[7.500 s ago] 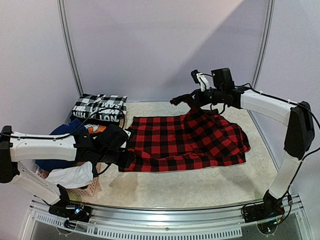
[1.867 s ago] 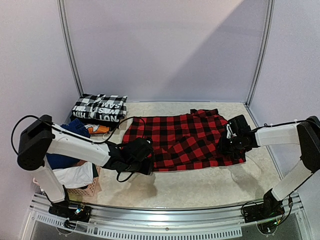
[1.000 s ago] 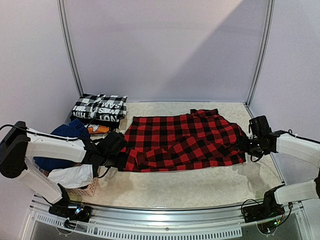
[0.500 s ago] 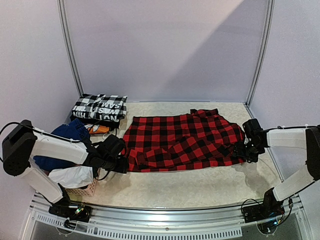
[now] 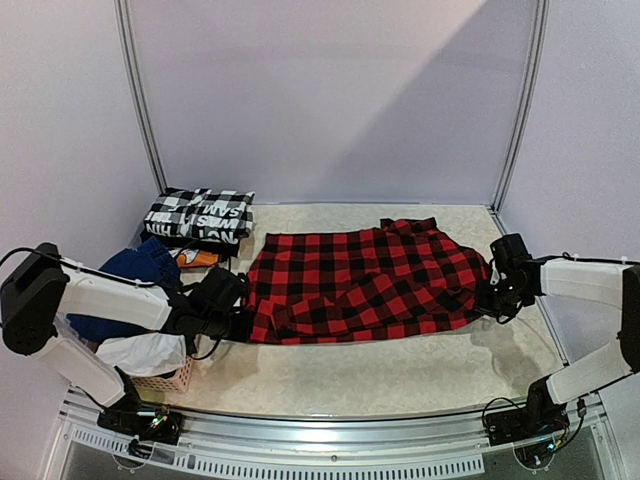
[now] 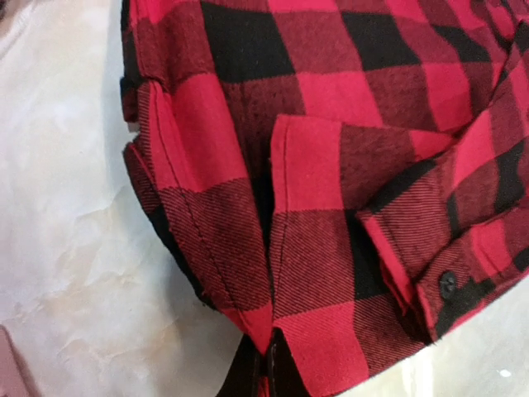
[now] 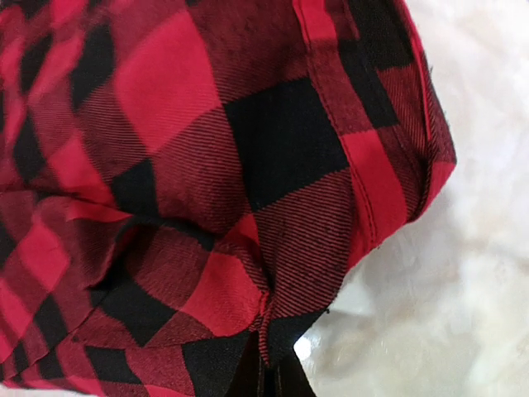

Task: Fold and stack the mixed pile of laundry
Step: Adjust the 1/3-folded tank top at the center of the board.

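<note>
The red-and-black plaid shirt (image 5: 365,282) lies spread flat across the middle of the table. My left gripper (image 5: 243,325) is shut on its near left corner; in the left wrist view the hem (image 6: 273,331) is pinched between the closed fingers. My right gripper (image 5: 489,305) is shut on the shirt's near right edge, and in the right wrist view a fold of plaid cloth (image 7: 273,322) runs into the closed jaws. The rest of the mixed laundry pile, blue (image 5: 130,262), orange and white (image 5: 140,352) pieces, fills the basket at the left.
A pink lattice basket (image 5: 170,378) stands at the near left. A folded black-and-white checked garment with white lettering (image 5: 200,216) lies at the back left. Walls and metal posts (image 5: 140,100) enclose the table.
Both grippers have closed on the shirt's near corners within the last second. The right arm moved a long way across and down to the right edge; the shirt stays flat.
</note>
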`<move>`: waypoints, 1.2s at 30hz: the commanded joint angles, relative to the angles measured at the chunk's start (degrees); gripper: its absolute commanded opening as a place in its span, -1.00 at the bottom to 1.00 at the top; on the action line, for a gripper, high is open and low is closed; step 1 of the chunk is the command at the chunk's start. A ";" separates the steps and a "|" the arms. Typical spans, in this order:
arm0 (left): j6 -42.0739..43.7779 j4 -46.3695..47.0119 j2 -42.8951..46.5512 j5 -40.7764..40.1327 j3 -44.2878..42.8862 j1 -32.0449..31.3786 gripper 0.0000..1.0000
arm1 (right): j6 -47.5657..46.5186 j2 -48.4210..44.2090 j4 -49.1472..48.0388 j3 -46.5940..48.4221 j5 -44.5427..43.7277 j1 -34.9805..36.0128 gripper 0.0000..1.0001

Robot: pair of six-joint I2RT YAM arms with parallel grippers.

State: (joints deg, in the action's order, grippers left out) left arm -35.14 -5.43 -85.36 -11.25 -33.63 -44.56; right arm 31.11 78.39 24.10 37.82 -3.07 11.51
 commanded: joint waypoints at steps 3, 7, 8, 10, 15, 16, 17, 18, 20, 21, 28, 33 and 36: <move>-0.14 -7.44 8.85 -1.24 1.17 0.53 -1.00 | 2.16 -11.68 6.39 -3.24 3.39 -0.21 -1.00; -1.13 -10.82 13.69 -0.37 1.65 0.14 -1.00 | 5.75 -21.30 10.10 -4.31 7.10 -0.23 -1.00; -1.60 -11.76 15.24 -0.25 1.71 -0.06 -1.00 | 6.40 -22.96 11.52 -4.40 6.91 -0.27 -1.00; -2.48 -13.93 18.78 -0.34 1.84 -0.53 -1.00 | 8.25 -28.08 13.95 -4.85 6.65 -0.26 -1.00; -4.02 -18.62 25.44 -0.01 1.79 -1.68 -1.00 | 12.29 -36.58 17.85 -5.70 5.34 -0.18 -1.00; -4.26 -19.05 26.18 0.34 1.86 -2.02 -1.00 | 12.80 -37.70 18.46 -5.74 5.69 -0.17 -1.00; -4.51 -19.44 26.67 0.73 1.82 -2.42 -1.00 | 13.19 -38.73 18.82 -5.81 6.14 -0.18 -1.00; -4.83 -19.81 26.99 1.04 1.94 -2.81 -1.00 | 13.40 -39.19 18.96 -6.02 6.55 -0.17 -1.00; -5.51 -20.39 27.48 1.44 2.23 -3.75 -1.00 | 13.98 -39.97 19.55 -6.26 6.77 -0.17 -1.00; -5.91 -20.76 27.79 1.46 2.31 -4.16 -1.00 | 14.37 -40.38 19.88 -6.35 6.76 -0.10 -1.00; -6.44 -25.17 30.30 1.03 1.67 -5.63 -0.99 | 15.20 -43.09 20.86 -6.80 7.54 -0.09 -0.97; -5.57 -26.15 30.70 1.97 1.19 -5.87 -0.25 | 15.88 -46.71 21.59 -6.43 8.78 -0.08 0.20; -5.05 -26.67 31.76 -0.22 0.41 -5.98 0.46 | 16.10 -48.90 22.81 -5.30 8.32 -0.08 0.70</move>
State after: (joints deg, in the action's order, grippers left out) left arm -40.86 -29.58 -55.24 -9.67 -32.32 -49.84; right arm 46.48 32.10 44.82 31.53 5.21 11.51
